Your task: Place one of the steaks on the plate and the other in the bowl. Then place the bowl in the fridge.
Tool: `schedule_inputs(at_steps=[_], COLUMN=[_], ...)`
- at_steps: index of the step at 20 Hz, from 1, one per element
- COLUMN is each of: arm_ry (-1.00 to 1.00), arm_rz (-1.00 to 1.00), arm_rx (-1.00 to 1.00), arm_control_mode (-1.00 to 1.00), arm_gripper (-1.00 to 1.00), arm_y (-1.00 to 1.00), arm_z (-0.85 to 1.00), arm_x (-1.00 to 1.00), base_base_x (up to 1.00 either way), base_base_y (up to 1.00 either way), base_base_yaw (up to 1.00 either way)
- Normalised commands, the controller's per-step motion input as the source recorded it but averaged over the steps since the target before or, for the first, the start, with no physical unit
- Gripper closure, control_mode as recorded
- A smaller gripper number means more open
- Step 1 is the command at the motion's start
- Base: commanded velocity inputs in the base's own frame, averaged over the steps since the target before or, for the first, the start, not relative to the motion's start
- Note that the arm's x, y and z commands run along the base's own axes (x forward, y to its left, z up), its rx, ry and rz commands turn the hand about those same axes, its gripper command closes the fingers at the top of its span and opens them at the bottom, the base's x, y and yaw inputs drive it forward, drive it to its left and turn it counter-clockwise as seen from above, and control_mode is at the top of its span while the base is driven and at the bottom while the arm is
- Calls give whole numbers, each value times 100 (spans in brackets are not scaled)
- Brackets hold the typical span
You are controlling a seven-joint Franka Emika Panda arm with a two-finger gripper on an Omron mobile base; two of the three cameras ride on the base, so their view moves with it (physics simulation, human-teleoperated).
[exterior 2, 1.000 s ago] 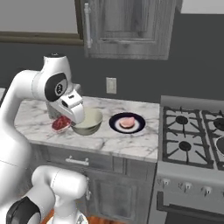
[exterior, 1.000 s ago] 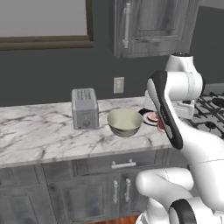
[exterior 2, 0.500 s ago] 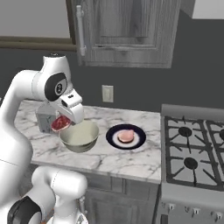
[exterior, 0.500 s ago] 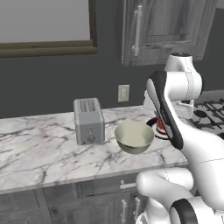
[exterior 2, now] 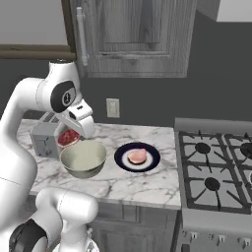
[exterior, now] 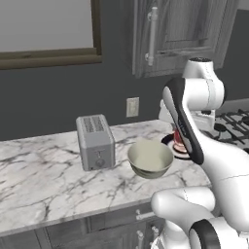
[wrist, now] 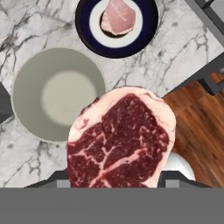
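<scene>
Two steaks showing: pale pink steak (wrist: 117, 15) lying on round navy-rimmed plate with white ring (wrist: 148, 24) in hand view; dark red marbled steak (wrist: 120, 142) looming large in front, overlapping rim of deep cream-green bowl (wrist: 54, 94), with wood floor beyond counter edge. Appearing from right base view: marbled steak clamped in two-finger gripper (exterior 2: 70, 136), hanging above bowl's back-left rim, close before silver toaster (exterior 2: 43, 139); bowl sitting just beside plate on white marble counter (exterior 2: 142, 179), near gas stove (exterior 2: 216, 170). From left base view, white arm folding over, elbow high, forearm angling down and hiding most of plate.
</scene>
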Motion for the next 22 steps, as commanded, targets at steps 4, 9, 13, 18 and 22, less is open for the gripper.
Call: schedule_inputs(at_steps=[4,9,13,18,22], arm_ry=[0,0,0,0,3], arm_rz=[0,-1,0,0,-1], arm_rx=[0,2,10,1,0], arm_control_mode=[100,-100,-100,-100,-100], arm_gripper=[100,100,100,100,100], arm_y=[0,16,35,33,14], arm_z=[0,-21,-54,-39,-29], arm_x=[0,-1,0,10,20], base_base_x=[0,-5,0,0,0], base_base_y=[49,18,0,0,0], base_base_yaw=[-14,-4,0,0,0])
